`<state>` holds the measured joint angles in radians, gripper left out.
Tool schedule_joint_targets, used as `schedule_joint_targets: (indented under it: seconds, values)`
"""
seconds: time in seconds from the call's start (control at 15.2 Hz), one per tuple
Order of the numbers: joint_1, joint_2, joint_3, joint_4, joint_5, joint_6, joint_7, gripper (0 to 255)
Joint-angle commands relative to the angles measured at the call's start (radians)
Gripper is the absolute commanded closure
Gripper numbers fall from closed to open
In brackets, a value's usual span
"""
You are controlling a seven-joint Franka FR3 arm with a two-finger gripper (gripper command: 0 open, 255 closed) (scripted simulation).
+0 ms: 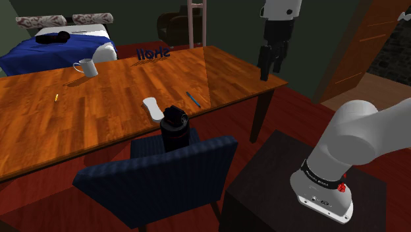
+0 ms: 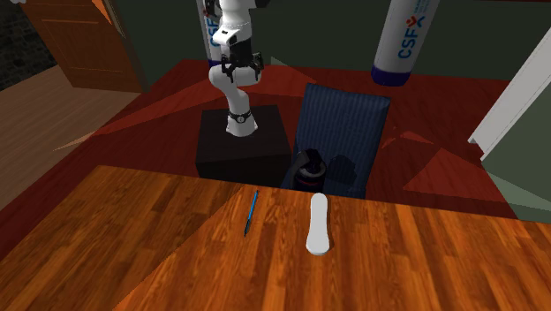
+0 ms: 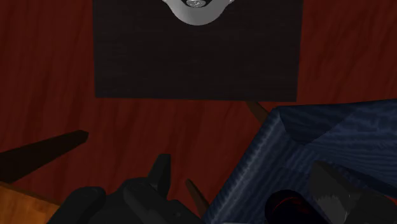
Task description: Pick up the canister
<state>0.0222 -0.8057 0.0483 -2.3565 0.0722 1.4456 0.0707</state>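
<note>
Indoors: canister (image 1: 174,127), wooden table (image 1: 99,112), red floor (image 1: 296,113)

- Desk (image 1: 118,112): warm orange-brown, streaked all over with wood grain.
- Canister (image 1: 174,132): black, with a thin red band.
- Chair (image 1: 158,174): dark navy, finely ribbed.
- Pen (image 1: 193,99): blue.
- Mug (image 1: 85,67): pale grey-white.
- Flat bar (image 1: 153,109) by the canister: plain white.
- Bed (image 1: 46,53): deep blue cover over white; the pillows are mottled brown and cream.
- Floor (image 1: 296,109): dark red boards.
- Stand (image 1: 263,181): near black.
- Arm (image 1: 356,142): white; end effector (image 1: 271,66): black.
</note>
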Motion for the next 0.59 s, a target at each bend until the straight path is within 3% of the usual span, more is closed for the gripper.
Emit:
schedule_joint_targets:
  seconds: [0.0,0.53]
  values:
    - [0.000,0.000,0.000,0.000,0.000,0.000,0.000,0]
    - [-0.066,0.242,0.113,0.048,0.218,0.140,0.397,0]
